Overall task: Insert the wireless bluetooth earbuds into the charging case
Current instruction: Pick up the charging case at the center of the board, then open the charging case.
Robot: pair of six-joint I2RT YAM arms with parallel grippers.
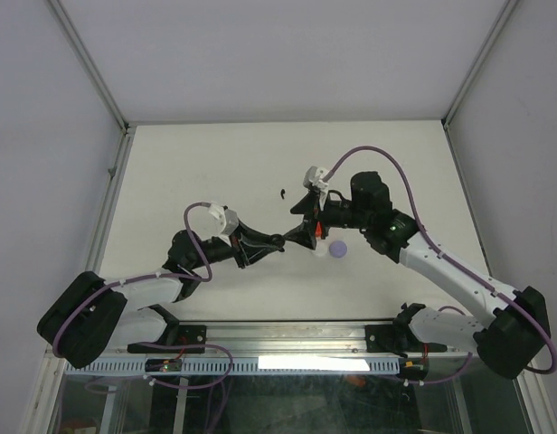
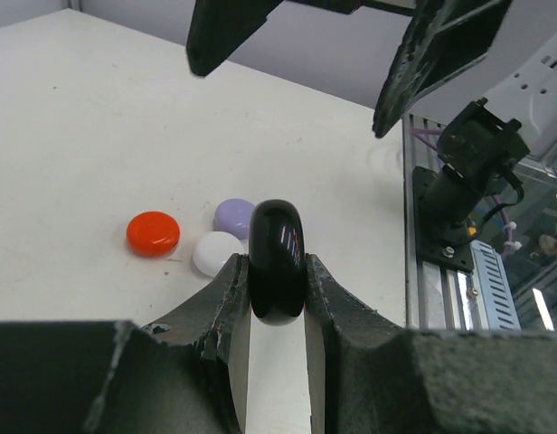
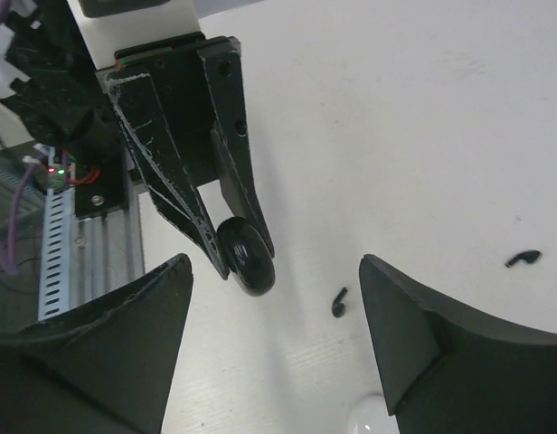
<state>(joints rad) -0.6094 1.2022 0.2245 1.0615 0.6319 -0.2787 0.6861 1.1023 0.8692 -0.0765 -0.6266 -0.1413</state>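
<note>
My left gripper (image 2: 275, 271) is shut on a glossy black round case (image 2: 277, 237), held on edge above the table. It also shows in the right wrist view (image 3: 247, 256). My right gripper (image 3: 275, 271) is open and empty, close above and in front of that case; its fingers (image 2: 441, 54) hang over it in the left wrist view. Two tiny black earbuds (image 3: 338, 303) (image 3: 523, 259) lie apart on the table beyond the case; they show as a dark speck in the top view (image 1: 283, 192). I see no red, lilac or white earbuds.
Three closed round cases lie together on the table under the right gripper: red (image 2: 153, 232), lilac (image 2: 233, 215) and white (image 2: 215, 253). The lilac one shows in the top view (image 1: 338, 249). The metal rail (image 2: 441, 289) with the arm bases runs along the near edge.
</note>
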